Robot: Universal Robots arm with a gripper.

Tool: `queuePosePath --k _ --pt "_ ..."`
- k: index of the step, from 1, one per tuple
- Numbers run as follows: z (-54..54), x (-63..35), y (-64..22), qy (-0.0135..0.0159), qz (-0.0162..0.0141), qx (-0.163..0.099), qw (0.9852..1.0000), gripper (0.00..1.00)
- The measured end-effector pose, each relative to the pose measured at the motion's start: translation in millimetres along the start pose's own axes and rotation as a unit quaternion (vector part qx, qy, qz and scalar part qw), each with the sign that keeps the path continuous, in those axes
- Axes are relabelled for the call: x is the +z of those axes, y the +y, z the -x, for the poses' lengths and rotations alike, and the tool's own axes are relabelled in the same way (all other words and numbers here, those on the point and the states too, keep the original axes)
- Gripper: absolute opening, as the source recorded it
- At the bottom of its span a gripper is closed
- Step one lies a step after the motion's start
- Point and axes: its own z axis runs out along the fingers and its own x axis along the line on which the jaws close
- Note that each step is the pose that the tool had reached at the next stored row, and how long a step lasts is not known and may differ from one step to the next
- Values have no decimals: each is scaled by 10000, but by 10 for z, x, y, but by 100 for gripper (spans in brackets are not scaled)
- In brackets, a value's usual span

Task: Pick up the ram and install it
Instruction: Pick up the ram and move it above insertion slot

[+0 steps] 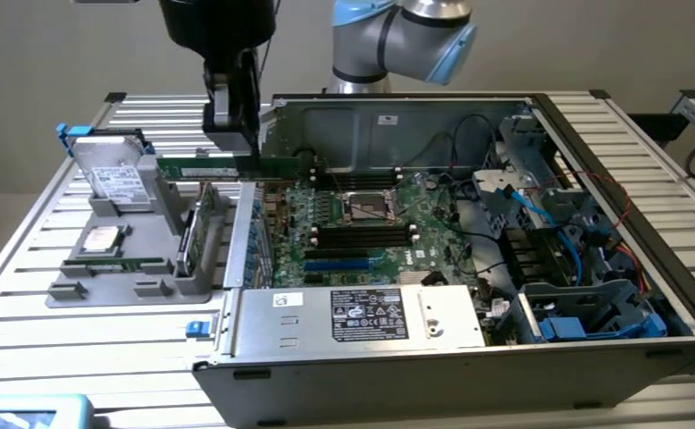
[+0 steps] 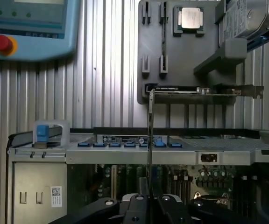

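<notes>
We see our one arm (image 1: pixel 401 36), its grey and blue joints bent high at the rear. Our black gripper (image 1: pixel 233 145) points straight down from the wrist, its fingers (image 2: pixel 139 205) pinched closed on the ram (image 1: pixel 205 167), gripping its upper edge and holding it level in the air.

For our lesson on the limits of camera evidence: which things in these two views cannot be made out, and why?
Exterior view: the power supply label print is too small to read.
Wrist view: the ram, held by the gripper, stands edge-on, so its chips are hidden.
Wrist view: the teach pendant is cut off by the picture's edge.
</notes>
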Motion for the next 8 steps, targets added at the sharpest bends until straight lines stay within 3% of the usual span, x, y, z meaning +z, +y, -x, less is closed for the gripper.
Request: queuePosePath --k 8 --pt "9 41 -363 0 -1 0 10000 13"
